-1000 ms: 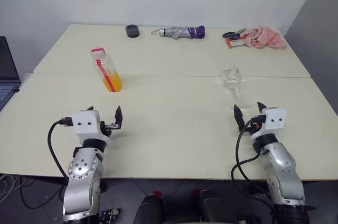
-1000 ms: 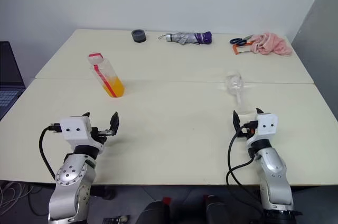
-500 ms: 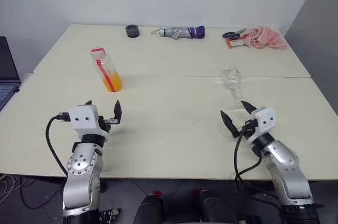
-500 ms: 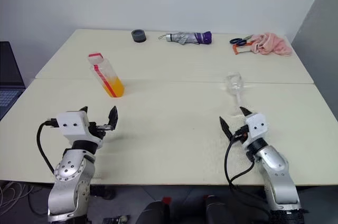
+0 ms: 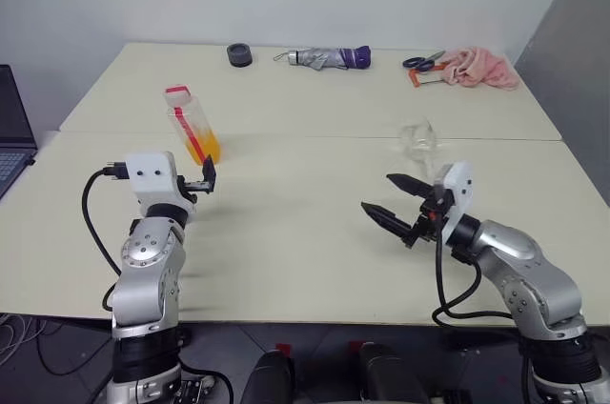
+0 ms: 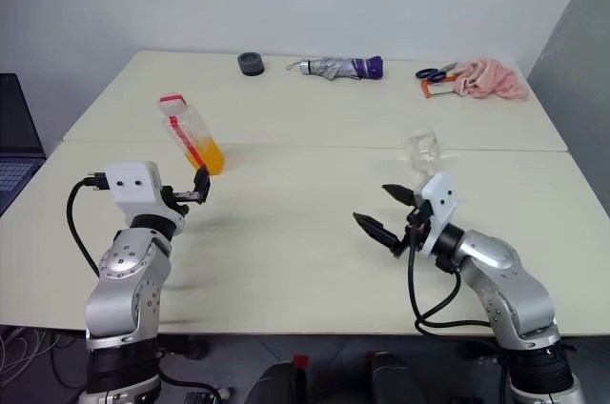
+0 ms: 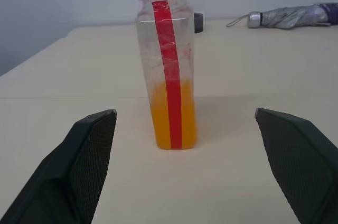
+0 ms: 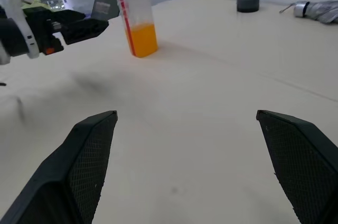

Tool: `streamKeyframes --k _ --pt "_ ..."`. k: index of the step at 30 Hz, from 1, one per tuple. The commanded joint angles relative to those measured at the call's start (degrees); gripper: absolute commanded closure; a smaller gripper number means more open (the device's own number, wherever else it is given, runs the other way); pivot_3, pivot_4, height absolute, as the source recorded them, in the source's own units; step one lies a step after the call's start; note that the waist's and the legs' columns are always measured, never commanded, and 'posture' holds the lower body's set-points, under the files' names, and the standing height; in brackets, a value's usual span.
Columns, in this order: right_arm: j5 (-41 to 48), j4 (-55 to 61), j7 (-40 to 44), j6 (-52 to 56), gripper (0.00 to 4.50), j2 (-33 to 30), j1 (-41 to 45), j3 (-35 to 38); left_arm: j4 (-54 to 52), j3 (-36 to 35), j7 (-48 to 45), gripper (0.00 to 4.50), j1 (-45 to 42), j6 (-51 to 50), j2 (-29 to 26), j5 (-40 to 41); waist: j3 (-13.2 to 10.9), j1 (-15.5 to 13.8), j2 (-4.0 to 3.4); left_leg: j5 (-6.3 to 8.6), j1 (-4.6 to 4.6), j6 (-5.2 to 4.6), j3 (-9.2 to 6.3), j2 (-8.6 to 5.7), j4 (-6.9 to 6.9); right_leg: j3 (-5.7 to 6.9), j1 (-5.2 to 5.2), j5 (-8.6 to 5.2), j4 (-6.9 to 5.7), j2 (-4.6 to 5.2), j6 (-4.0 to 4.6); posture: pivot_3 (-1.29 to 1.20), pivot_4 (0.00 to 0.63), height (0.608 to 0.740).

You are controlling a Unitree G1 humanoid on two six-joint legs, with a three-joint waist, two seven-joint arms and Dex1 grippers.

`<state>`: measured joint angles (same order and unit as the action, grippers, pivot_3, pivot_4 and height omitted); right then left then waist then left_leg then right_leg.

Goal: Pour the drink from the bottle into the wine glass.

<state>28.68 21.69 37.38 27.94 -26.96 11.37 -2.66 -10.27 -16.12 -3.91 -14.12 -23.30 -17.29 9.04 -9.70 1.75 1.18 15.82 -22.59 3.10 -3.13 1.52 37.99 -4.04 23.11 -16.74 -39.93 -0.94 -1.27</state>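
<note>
Two cream tables [image 5: 315,232] stand pushed together, and both arms hover over the near one with nothing held. The left gripper [image 5: 186,185] has its fingers spread wide and points level toward the far side, straight at the bottle [image 5: 192,125], which stands upright just beyond the fingertips and apart from them, near the seam between the two tables. In the left wrist view the bottle [image 7: 166,60] sits between the two black fingers [image 7: 79,166] but farther off, its red label strip facing the camera and its cap on. The drink [image 7: 173,113] fills only the lower part of the bottle.

The right gripper [image 5: 397,202] also has its fingers wide apart; it is turned to point toward the left of the scene, across the near table. The wine glass [image 5: 417,141] stands just beyond that hand, on the right side near the table seam, well apart from the bottle. Its bowl looks clear.

Along the far edge of the far table lie a dark tape roll [image 5: 239,55], a folded umbrella [image 5: 329,58] with a purple end, scissors [image 5: 419,63] and a pink cloth [image 5: 481,68]. A laptop [image 5: 13,137] shows at the left edge.
</note>
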Motion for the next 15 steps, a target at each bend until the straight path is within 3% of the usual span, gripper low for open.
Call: streamKeyframes --k 1,15 --pt "-3.05 -1.32 1.70 -3.25 0.00 -0.13 1.12 -2.21 1.84 -2.16 0.40 0.02 -3.22 -0.26 -1.04 1.05 0.00 -0.03 0.01 0.00 0.00 0.00 0.00 0.01 0.00 0.01 0.00 0.00 0.00 0.00 0.00 0.00 0.150 0.740" --pt "-8.21 -3.00 0.16 -3.46 0.00 5.27 7.57 -7.26 20.33 -1.60 -4.97 0.02 -16.16 3.10 -6.15 1.55 -0.01 -0.04 0.01 -0.01 -0.08 0.02 -0.09 0.03 0.03 0.08 0.06 0.01 -0.01 0.07 0.00 0.00 0.150 0.740"
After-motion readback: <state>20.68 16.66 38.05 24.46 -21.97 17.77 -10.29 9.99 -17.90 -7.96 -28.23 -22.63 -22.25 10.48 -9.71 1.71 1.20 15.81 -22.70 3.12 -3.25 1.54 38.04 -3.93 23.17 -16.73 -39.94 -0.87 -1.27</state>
